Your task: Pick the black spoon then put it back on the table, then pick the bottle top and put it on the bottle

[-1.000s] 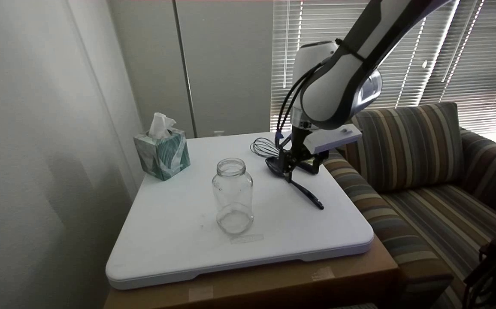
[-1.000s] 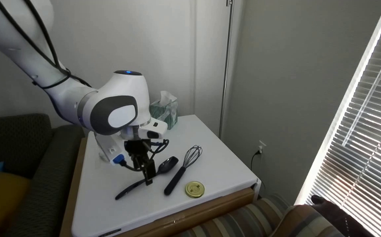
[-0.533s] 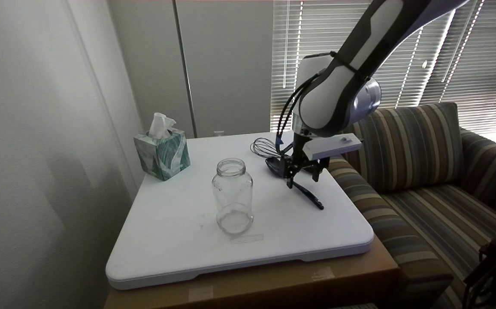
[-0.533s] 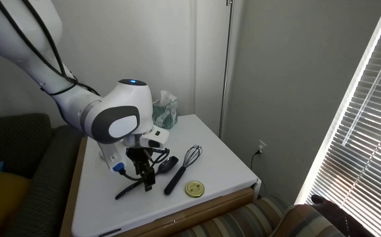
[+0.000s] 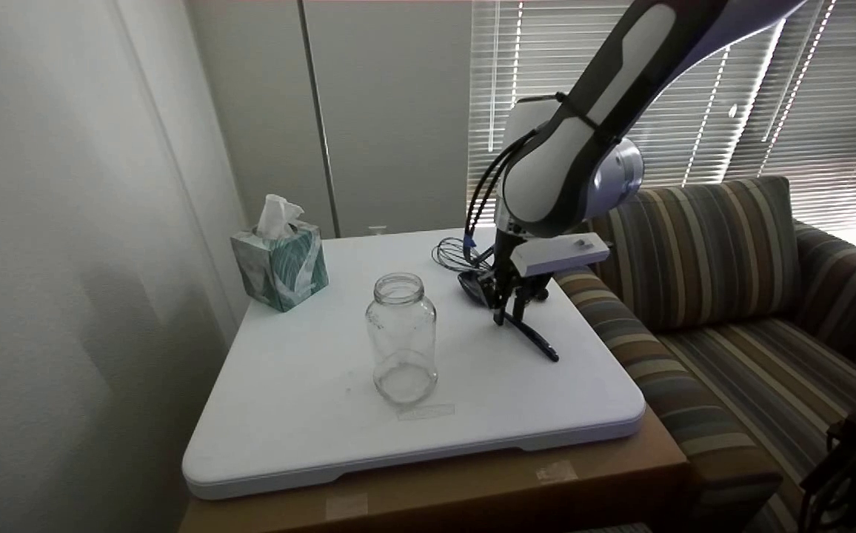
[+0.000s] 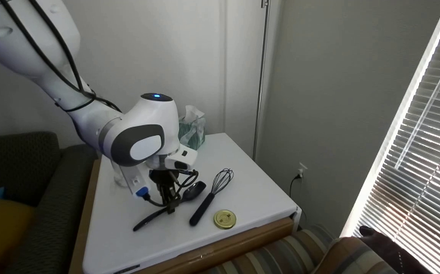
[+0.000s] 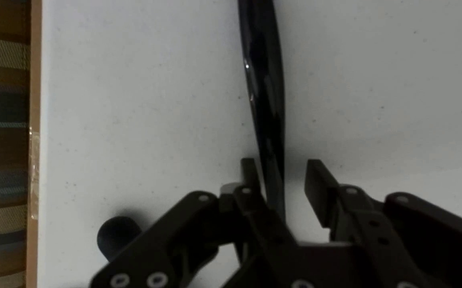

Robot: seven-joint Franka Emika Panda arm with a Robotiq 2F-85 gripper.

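Observation:
The black spoon (image 6: 149, 220) lies flat on the white table (image 5: 287, 422), its round bowl pointing toward the whisk side. Over its handle stands my gripper (image 7: 283, 172), pointing down and partly closed but still open. In the wrist view the spoon handle runs between the fingers, close to the left pad, with a clear gap to the right pad (image 7: 319, 188). The gold bottle top (image 6: 225, 219) rests near the table edge. The bottle (image 5: 402, 340), a clear glass jar without a lid, stands upright; in an exterior view the arm partly covers it.
A black whisk (image 6: 211, 196) lies between the spoon and the bottle top; its handle end (image 7: 117, 236) shows beside the fingers. The teal tissue box (image 5: 280, 263) stands at the table's far corner. A striped sofa (image 5: 731, 363) borders one side.
The arm has come down slightly and shifted over the spoon handle. My fingers have drawn much closer together around it. The spoon, bottle and bottle top have stayed put.

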